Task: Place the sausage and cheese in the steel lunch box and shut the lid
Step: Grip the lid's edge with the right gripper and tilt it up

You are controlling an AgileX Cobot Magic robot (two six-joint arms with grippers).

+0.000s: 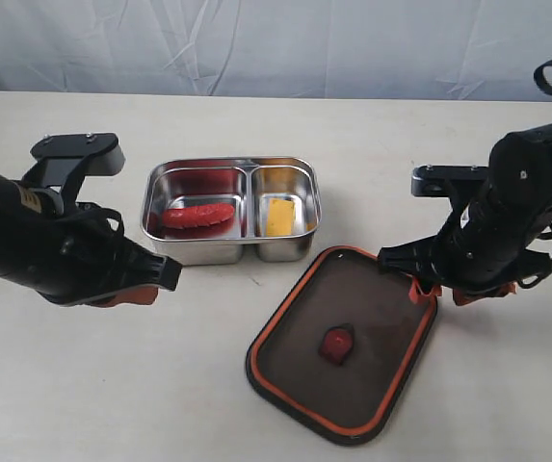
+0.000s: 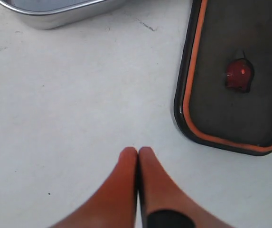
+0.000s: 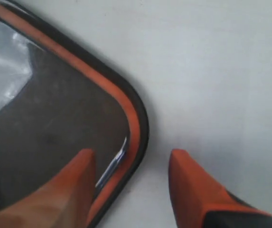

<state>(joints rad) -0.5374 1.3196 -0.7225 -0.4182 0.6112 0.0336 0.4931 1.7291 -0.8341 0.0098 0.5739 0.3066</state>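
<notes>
The lid [image 1: 343, 346] lies near the steel lunch box [image 1: 213, 252], right gripper [image 3: 132, 156] spread astride its corner, left gripper [image 2: 138, 151] fingers pressed together.

Blk arms [image 1: 25, 241] w/ orange fingers [image 2: 125, 190]

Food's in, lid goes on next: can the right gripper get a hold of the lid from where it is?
Probably yes. The right gripper is open and straddles the rim of the lid near a corner, one finger over the lid, the other over the table; nothing blocks it.

Pale table [image 1: 112, 385], wrinkled white backdrop [image 1: 256, 43]
</notes>
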